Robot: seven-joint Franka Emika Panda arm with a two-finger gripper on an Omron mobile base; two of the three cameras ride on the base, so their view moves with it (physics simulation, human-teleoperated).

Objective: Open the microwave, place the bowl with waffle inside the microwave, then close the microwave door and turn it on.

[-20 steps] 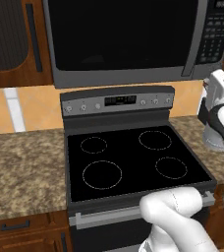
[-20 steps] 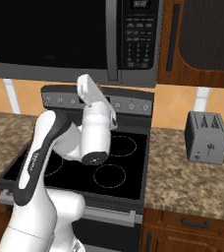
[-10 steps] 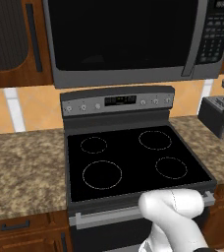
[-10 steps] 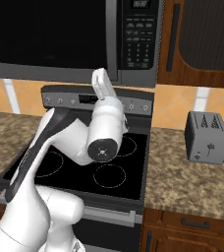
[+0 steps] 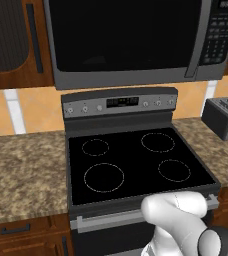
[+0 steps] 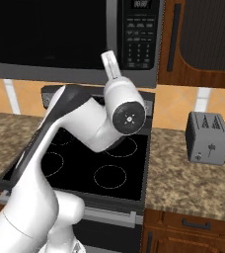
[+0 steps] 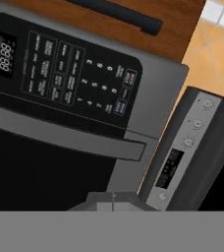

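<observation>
The microwave (image 5: 131,42) hangs above the stove (image 5: 136,160), and its microwave door (image 5: 121,35) sits flush in the grey frame, so it looks shut from both base views. The vertical bar handle (image 5: 202,37) runs along the door's right edge, with the keypad (image 6: 140,32) just beyond it. That layout probably explains the arm's pose: it reaches up and over the stove top so the hand ends up level with the handle and buttons.

No bowl or waffle to be made out through the black glass, so there's no telling whether they're inside. With the door closed and the hand aimed at the controls, the robot could be either about to pull the door open or going for the start button. Can't say which from here.

In the hand view the keypad (image 7: 70,74) and the handle (image 7: 65,133) sit right ahead, rolled sideways, near but not touching. The gripper (image 7: 113,203) barely pokes up at the bottom edge, fingers pinched together with nothing between them.

The toaster (image 6: 208,138) sits off to the right on the countertop (image 6: 188,183), well away from the action.
</observation>
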